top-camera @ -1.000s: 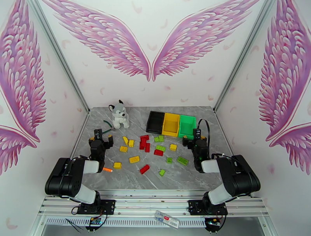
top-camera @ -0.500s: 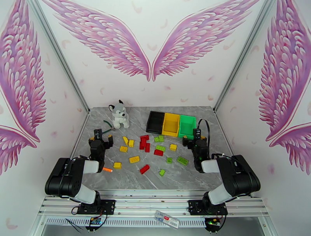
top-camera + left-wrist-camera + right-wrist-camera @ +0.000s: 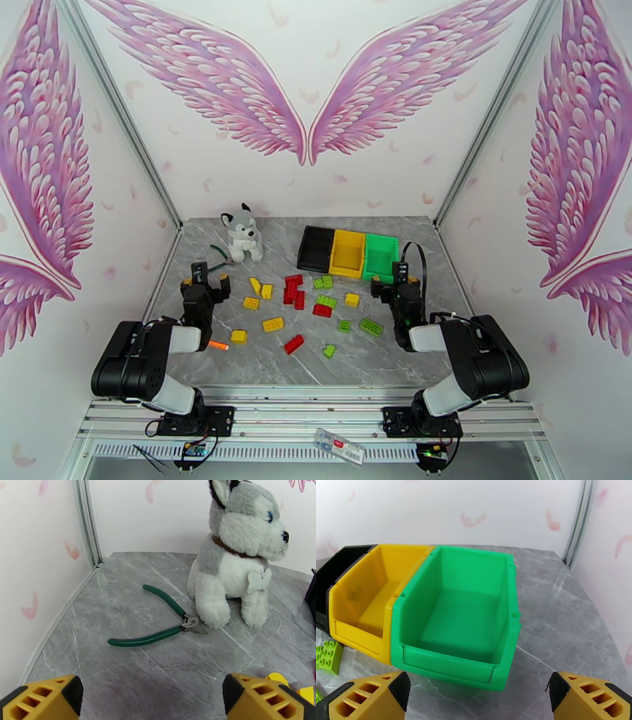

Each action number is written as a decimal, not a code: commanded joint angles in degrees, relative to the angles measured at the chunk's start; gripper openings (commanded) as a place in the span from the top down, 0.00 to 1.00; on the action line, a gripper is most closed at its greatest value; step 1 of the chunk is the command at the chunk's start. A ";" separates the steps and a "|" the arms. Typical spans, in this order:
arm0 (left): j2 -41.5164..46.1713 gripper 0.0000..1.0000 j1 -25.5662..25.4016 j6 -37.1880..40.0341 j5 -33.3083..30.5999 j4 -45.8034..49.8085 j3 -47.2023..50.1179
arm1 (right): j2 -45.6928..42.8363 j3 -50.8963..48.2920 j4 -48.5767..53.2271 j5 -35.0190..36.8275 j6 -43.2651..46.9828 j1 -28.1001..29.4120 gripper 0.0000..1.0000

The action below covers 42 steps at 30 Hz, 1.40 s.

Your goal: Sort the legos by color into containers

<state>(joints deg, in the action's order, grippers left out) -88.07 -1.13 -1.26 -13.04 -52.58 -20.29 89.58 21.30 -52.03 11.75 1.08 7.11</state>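
Legos (image 3: 300, 304) all loose on the counter (image 3: 261, 363), 3 containers (image 3: 347, 253) at the back. Left claw (image 3: 207, 281) and right claw (image 3: 393, 283) both gape wide, holding nothing. Risk: those bunched reds (image 3: 294, 292), easy to nudge neighbours or pinch 2 together.

Top camera overlooks everything; low wrist cameras closely face husky (image 3: 233, 567), containers (image 3: 446, 661).

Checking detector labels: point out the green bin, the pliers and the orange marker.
green bin (image 3: 450, 663), right wrist view, middle of its front wall.
pliers (image 3: 146, 639), left wrist view, the nearer green handle.
orange marker (image 3: 219, 346), top external view, middle of its body.
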 commanded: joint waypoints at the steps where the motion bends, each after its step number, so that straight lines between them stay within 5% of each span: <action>1: 0.27 0.01 0.02 1.32 1.91 1.24 -1.40 | -0.63 0.61 0.44 -0.67 -0.82 -0.37 0.01; 6: 0.36 0.01 -0.24 1.70 2.05 0.83 -1.11 | -0.79 -0.08 -0.95 -0.23 -0.58 -0.13 0.01; 10: 4.93 0.01 -0.99 -0.21 -5.89 4.89 -1.37 | -4.42 -2.49 -3.06 2.85 -0.75 0.32 0.01; 15: 15.69 0.01 -7.29 2.75 -18.40 8.92 -0.37 | -17.96 -2.00 7.69 17.58 -0.16 6.25 0.01; 17: 21.57 0.01 -8.85 -0.08 -20.17 15.84 -2.36 | -24.93 -1.59 14.74 20.98 -7.76 6.77 0.01; 20: 30.85 0.01 -9.59 -10.12 -17.19 31.01 -6.87 | -33.93 5.98 40.38 23.44 -22.30 6.62 0.01; 24: 39.39 0.01 -9.67 -22.03 -9.90 40.62 -8.74 | -35.94 18.97 61.24 9.88 -28.91 6.46 0.01; 29: 44.25 0.01 -10.64 -36.51 5.16 45.54 -6.11 | -34.45 22.20 66.44 -11.53 -30.61 7.25 0.11; 34: 40.58 0.01 -18.82 -37.63 12.10 45.41 -4.40 | -30.25 21.90 71.17 -15.00 -30.35 10.70 0.15; 42: 34.69 0.01 -30.17 -33.32 8.49 42.70 -4.52 | -26.18 20.72 78.17 -11.69 -30.67 26.16 0.13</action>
<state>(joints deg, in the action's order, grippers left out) -52.45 -29.19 -35.68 -4.12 -8.86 -25.19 64.53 43.18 20.86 -0.80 -27.99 29.02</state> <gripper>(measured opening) 0.988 0.865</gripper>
